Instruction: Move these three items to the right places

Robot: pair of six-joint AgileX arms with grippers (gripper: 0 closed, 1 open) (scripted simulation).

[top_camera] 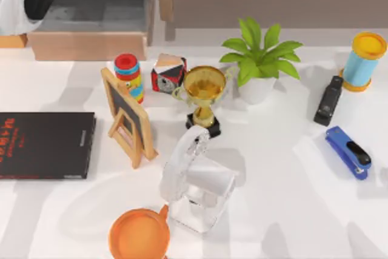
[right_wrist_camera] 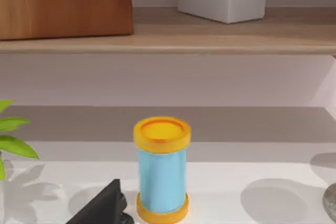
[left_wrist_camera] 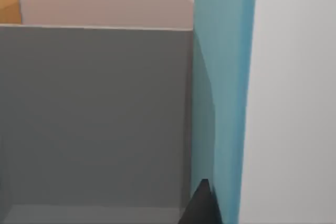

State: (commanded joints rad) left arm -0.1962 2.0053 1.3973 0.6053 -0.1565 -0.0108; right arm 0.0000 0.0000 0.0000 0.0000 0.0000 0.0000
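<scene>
On the white table (top_camera: pixel 273 210), a flat black book (top_camera: pixel 45 144) lay at the left edge. Right of it stood a wood-framed chalkboard easel (top_camera: pixel 127 116), a ringed stack of coloured discs (top_camera: pixel 128 74), a patterned cube (top_camera: pixel 168 72), a glossy gold trophy (top_camera: pixel 205 92) and a leafy potted plant (top_camera: pixel 259 59). Far right stood a pale blue tube (top_camera: pixel 364 62) with yellow caps, seen head-on in the right wrist view (right_wrist_camera: pixel 161 169). The black stapler (top_camera: pixel 328 100) lay just near-left of it, cut off in that view (right_wrist_camera: pixel 102 205), with the blue stapler (top_camera: pixel 348 151) nearer. A round orange cup (top_camera: pixel 139 235) was clipped by the near edge. A white, partly see-through object stood near the middle; what it was could not be told. Of the left gripper (left_wrist_camera: pixel 202 205) only a dark wedge showed against grey and teal panels, so I cannot tell whether it was spread or pressed together.
</scene>
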